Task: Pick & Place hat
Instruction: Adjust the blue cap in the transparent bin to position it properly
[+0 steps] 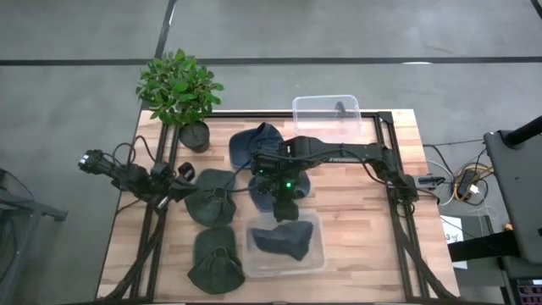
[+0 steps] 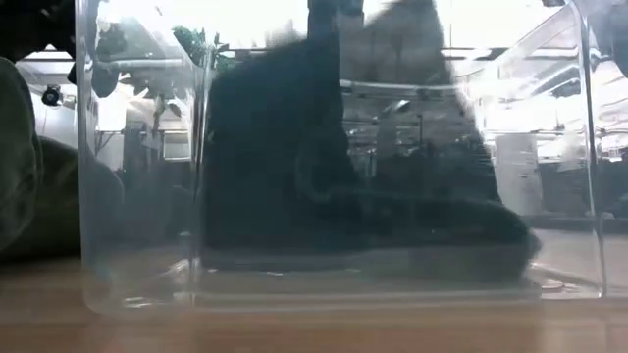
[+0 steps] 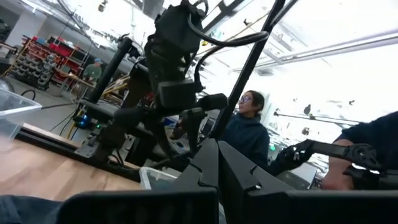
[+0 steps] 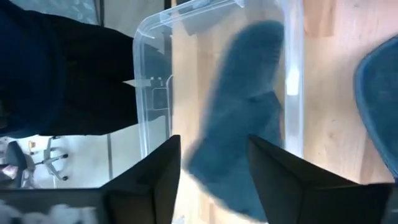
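One dark hat (image 1: 284,241) lying inside clear bin (image 1: 315,254) near counter (image 1: 364,212) front edge. Right claw (image 4: 211,168) directly above bin, fingers partly open, holding nothing. Left claw (image 1: 174,188) raised at counter's left side; opening cannot be told.

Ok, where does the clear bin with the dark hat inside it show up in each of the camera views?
High view: the clear bin sits bottom centre, just below the right gripper.
Low view: its wall fills the frame.
Left wrist view: a clear rim by the fingers may be the bin; cannot tell.
Right wrist view: top centre, beyond the open fingers.
Shared landmark: the dark hat inside.
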You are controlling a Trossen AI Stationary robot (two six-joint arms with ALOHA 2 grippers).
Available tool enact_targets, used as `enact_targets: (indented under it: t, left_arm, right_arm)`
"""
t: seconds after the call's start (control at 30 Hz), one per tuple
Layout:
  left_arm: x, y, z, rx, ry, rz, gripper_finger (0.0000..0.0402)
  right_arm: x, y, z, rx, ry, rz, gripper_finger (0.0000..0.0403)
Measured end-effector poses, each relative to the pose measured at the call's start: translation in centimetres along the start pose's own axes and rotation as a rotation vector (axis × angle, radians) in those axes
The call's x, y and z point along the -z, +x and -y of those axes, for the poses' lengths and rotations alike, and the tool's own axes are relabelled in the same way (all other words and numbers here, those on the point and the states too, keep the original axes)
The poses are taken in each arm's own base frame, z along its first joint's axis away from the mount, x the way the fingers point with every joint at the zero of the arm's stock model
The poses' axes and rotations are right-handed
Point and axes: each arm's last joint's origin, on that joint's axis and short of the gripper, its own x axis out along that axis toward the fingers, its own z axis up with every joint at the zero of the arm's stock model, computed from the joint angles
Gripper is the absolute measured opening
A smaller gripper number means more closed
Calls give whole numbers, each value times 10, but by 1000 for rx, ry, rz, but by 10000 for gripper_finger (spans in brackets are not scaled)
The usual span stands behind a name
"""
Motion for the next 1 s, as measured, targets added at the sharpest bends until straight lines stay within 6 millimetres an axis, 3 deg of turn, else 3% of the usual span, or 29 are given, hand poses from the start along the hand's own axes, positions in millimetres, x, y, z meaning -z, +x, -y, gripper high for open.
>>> enact_targets:
  t: [0.27, 0.53, 0.73, 1.0]
  left_arm:
    - [-7, 0, 1, -18, -52, 85, 0]
    - [-18, -3, -3, -224, -235, 299, 0]
    - [-16, -2, -4, -237, -240, 285, 0]
    - [-7, 6, -5, -255, -377, 228, 0]
  right_arm:
    - [5, -11, -9, -43, -43, 16, 197]
    - [4, -22, -5, 40, -59, 69, 198]
    - [2, -26, 1, 110, -81, 88, 198]
    - [1, -29, -1, 108, -84, 120, 198]
